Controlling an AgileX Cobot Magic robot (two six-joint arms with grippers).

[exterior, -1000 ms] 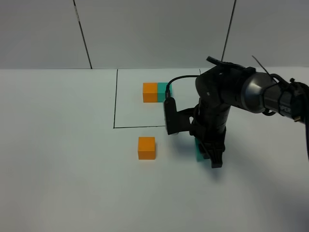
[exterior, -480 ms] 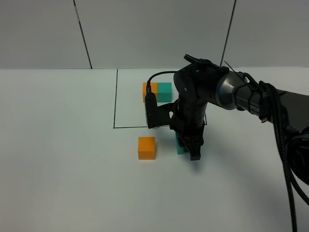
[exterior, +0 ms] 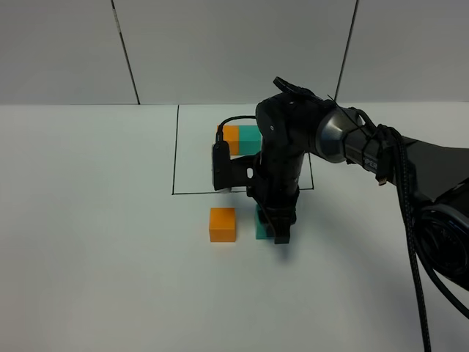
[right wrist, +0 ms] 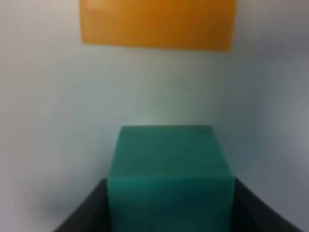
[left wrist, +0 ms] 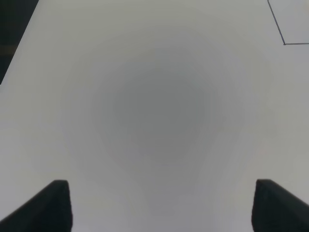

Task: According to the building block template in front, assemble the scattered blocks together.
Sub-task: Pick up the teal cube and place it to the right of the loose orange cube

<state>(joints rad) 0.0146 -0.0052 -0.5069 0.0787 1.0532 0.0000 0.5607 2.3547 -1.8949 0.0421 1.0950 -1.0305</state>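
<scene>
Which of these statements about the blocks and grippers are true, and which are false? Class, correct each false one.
1. The right gripper is closed on the teal cube. True.
2. The orange cube touches the teal cube. False: a strip of bare table separates them.
3. The left gripper holds the orange cube. False: it is open over the table with nothing between its fingers.
4. The building block template has orange on the left and teal on the right in the exterior high view. True.
5. Both loose cubes lie inside the black-lined rectangle. False: they lie outside it, just in front of its near line.
</scene>
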